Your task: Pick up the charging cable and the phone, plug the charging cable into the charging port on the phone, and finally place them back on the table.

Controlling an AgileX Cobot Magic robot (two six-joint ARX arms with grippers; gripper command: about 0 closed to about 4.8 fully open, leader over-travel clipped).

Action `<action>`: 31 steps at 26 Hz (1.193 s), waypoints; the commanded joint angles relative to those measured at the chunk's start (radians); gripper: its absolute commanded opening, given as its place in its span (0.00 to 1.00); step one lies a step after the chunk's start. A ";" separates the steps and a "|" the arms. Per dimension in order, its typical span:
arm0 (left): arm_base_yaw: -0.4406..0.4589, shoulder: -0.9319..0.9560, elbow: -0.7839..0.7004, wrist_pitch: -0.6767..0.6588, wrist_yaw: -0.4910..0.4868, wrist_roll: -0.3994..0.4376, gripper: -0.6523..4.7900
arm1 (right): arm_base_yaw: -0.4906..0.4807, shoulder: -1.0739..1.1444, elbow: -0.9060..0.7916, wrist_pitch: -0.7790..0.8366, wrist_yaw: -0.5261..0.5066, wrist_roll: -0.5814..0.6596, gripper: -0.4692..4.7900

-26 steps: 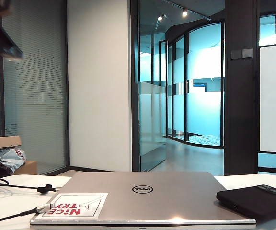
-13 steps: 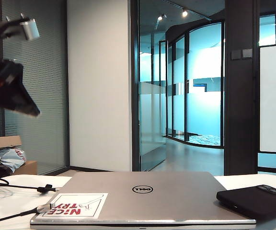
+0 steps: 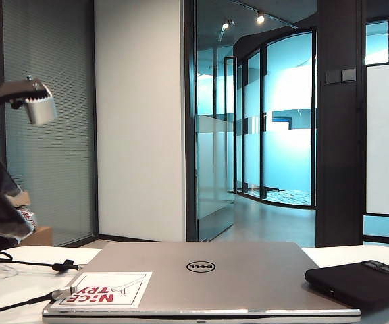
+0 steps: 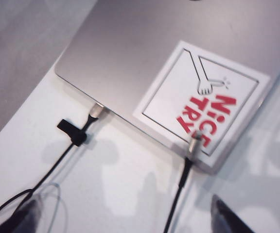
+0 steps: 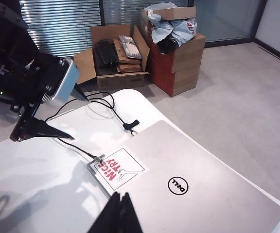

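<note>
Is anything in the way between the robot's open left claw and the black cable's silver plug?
Nothing visible. The open left gripper hangs above the thin black charging cable; its silver plug tip lies uncovered on the red-lettered sticker of the silver laptop.

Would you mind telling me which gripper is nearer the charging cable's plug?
Left. The left gripper hangs open just above the plug; the right gripper, shut, hovers over the laptop, farther away.

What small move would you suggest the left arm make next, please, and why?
Probably lower the open left gripper onto the thin black charging cable just behind its silver plug, which rests on the silver laptop's sticker; nothing is gripped yet. The right gripper hovers shut.
</note>
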 commanded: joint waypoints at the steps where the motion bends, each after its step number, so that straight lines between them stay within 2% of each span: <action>1: 0.000 0.003 -0.011 0.017 0.003 0.037 1.00 | 0.001 -0.002 0.005 0.016 0.002 -0.004 0.08; 8: 0.000 0.071 -0.014 0.086 0.003 0.037 1.00 | 0.001 -0.002 0.005 0.017 0.002 -0.003 0.08; 18: 0.000 0.272 -0.014 0.238 0.003 0.064 1.00 | 0.001 -0.002 0.005 0.018 0.002 -0.003 0.08; 31: 0.002 0.404 -0.014 0.324 0.002 0.075 1.00 | 0.001 -0.002 0.005 0.018 0.002 -0.003 0.08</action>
